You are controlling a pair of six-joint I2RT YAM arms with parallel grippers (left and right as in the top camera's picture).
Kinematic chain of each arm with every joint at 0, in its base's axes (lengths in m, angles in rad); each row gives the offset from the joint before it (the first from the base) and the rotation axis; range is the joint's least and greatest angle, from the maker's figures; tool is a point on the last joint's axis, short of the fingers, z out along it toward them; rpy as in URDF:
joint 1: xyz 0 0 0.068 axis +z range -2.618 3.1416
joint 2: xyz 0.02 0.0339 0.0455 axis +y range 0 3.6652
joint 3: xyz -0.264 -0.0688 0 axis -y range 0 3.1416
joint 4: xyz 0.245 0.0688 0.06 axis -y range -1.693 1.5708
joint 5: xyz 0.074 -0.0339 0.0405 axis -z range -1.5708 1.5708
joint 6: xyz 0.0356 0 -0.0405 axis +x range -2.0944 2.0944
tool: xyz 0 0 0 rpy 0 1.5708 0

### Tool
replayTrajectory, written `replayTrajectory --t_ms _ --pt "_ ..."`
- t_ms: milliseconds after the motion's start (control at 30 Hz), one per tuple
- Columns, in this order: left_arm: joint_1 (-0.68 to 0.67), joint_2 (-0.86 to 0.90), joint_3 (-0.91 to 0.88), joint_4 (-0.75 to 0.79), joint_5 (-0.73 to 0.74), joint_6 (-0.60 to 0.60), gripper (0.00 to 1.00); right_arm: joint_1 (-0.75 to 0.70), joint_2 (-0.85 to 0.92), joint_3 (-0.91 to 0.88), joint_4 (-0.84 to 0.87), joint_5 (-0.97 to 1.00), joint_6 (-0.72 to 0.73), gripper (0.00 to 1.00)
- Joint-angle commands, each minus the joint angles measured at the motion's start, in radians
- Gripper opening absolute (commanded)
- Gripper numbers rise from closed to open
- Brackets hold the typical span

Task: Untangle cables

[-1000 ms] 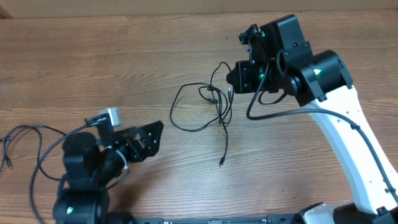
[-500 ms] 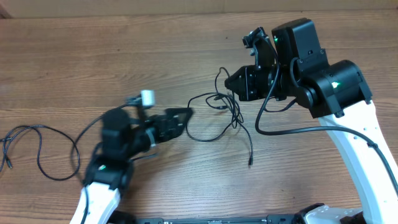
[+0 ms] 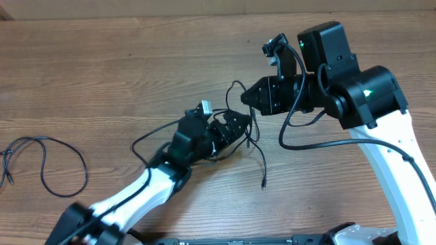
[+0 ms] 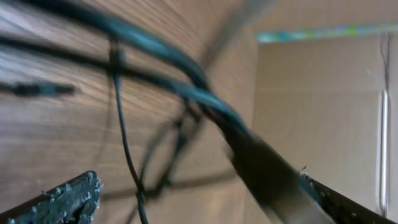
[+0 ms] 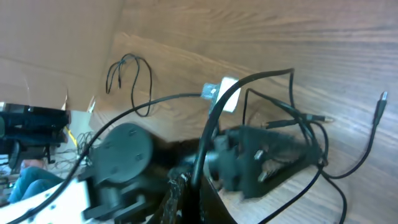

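A tangle of thin black cables [image 3: 245, 112] lies at the table's middle, and one plug tail [image 3: 263, 182] trails toward the front. My right gripper [image 3: 247, 96] hangs over the tangle's far side, shut on one cable. In the right wrist view that cable [image 5: 211, 134] rises from between the closed fingers [image 5: 198, 194]. My left gripper [image 3: 235, 126] reaches in from the lower left, open, its tips inside the tangle. In the left wrist view, blurred strands [image 4: 127, 155] cross between its spread fingers [image 4: 62, 199]. One more cable [image 3: 43, 167] lies on its own at the far left.
The right arm's white link and black wrist [image 3: 354, 88] stand over the table's right side. The left arm [image 3: 136, 194] stretches from the front left corner to the middle. A brown wall edge [image 3: 204, 8] runs along the back.
The left arm swung from the front left to the middle, and its open jaws are now in the tangle. The right gripper has kept its hold, and the cable tail shifted slightly right.
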Motion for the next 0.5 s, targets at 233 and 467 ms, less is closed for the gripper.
replayTrajectory --t_ms 233,467 --pt "-0.004 0.216 -0.002 0.017 -0.181 0.035 0.67 -0.035 -0.061 0.034 0.040 0.221 -0.002 0.04" --pt "-0.004 0.226 -0.002 -0.036 -0.256 0.087 0.70 -0.178 -0.091 0.056 0.061 0.660 0.056 0.04"
